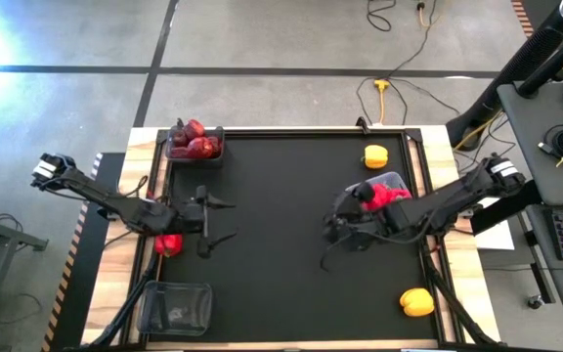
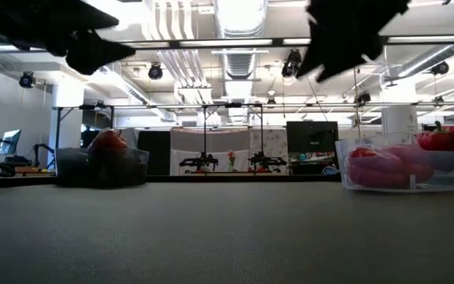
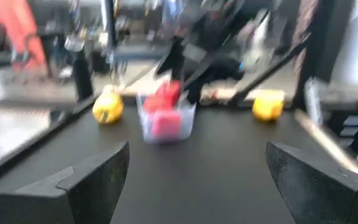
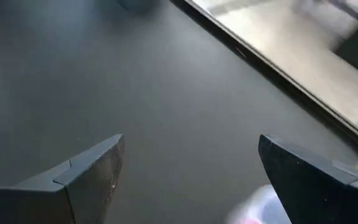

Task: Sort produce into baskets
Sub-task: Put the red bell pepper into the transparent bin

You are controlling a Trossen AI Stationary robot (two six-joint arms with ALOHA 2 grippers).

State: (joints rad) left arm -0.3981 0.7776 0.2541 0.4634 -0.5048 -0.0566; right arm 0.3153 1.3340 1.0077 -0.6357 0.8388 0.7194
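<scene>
Left hand (image 1: 225, 220): yours, released, empty above the counter (image 1: 281, 284).
Right hand (image 1: 332, 244): released (beside the red-pepper basket (image 1: 391, 182)).

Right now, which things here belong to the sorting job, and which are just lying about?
Job:
- clear plastic tub of dark maroon fruit
- clear tub of red peppers
- empty greyish tub
- two loose yellow peppers
- loose red pepper

Lying about:
- yellow floor cable
</scene>
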